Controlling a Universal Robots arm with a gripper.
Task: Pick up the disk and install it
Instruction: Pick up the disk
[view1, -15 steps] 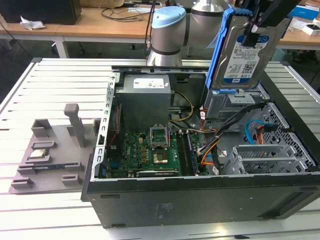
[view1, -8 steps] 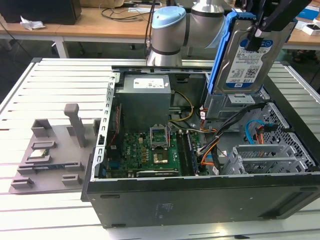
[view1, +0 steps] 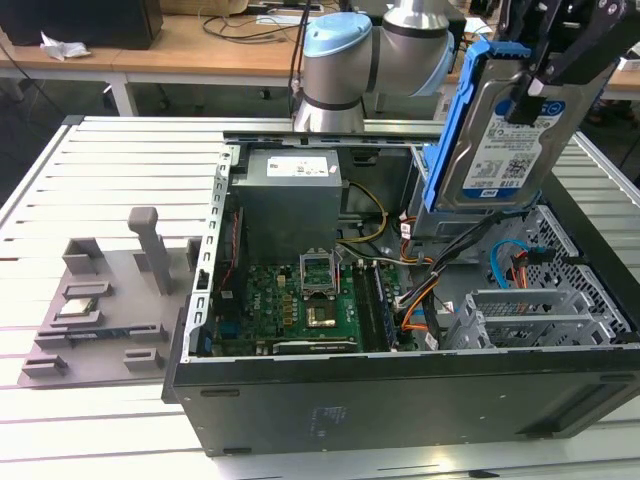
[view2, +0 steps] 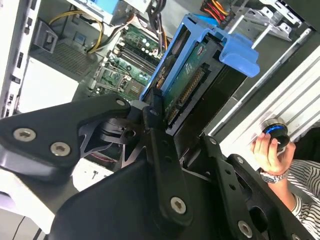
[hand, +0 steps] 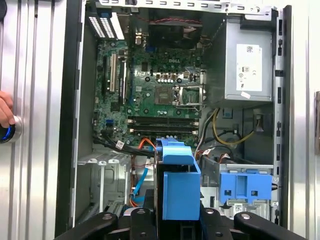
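Note:
The disk (view1: 505, 135) is a silver hard drive with a white-and-blue label and blue carrier rails. It hangs tilted on edge above the open computer case (view1: 400, 385), over the case's side at the exterior view's right. My gripper (view1: 535, 90) is shut on it from above, one black finger lying across its labelled face. In the second wrist view the disk (view2: 192, 82) shows its circuit-board side and connector, clamped between the black fingers (view2: 155, 112). In the first wrist view the disk (hand: 180, 192) is seen end-on, above the case's drive bay area.
Inside the case lie the motherboard (view1: 300, 305), a grey power supply (view1: 290, 200), orange and blue cables (view1: 510, 262) and a metal drive cage with a blue latch (hand: 245, 186). A grey fixture holding a small chip (view1: 80, 308) sits on the slatted table. A person's hand (view2: 269, 150) rests on a knob.

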